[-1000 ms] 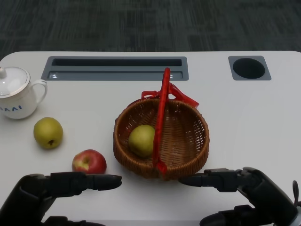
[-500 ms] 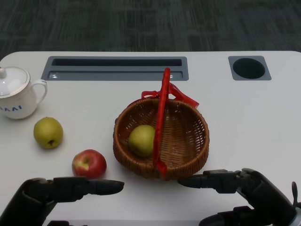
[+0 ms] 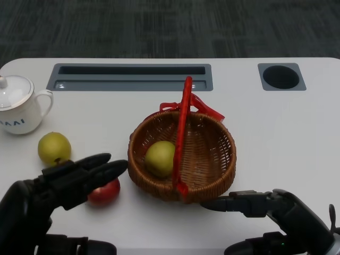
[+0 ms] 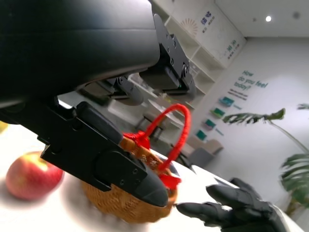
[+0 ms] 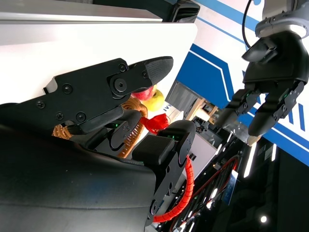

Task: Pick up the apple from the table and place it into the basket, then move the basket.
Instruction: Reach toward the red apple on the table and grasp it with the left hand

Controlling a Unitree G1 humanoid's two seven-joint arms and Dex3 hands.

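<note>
The red apple (image 3: 105,193) lies on the white table left of the wicker basket (image 3: 231,152), half hidden by my left hand (image 3: 64,186). That hand hovers just above it, fingers spread and pointing toward the basket, holding nothing. In the left wrist view the apple (image 4: 28,175) sits apart beneath the fingers (image 4: 120,169), with the basket (image 4: 129,209) beyond. The basket has an upright red handle (image 3: 181,135) and holds a green fruit (image 3: 160,158). My right hand (image 3: 276,211) lies open at the basket's front right, fingertips near its wall.
A green pear (image 3: 53,148) sits left of the apple, and a white lidded mug (image 3: 18,108) stands at the far left. A grey slot tray (image 3: 130,77) and a round recess (image 3: 281,76) are set into the table's back.
My left hand has risen and swung forward, now over the apple and covering part of it. The right hand, basket and fruit have stayed put.
</note>
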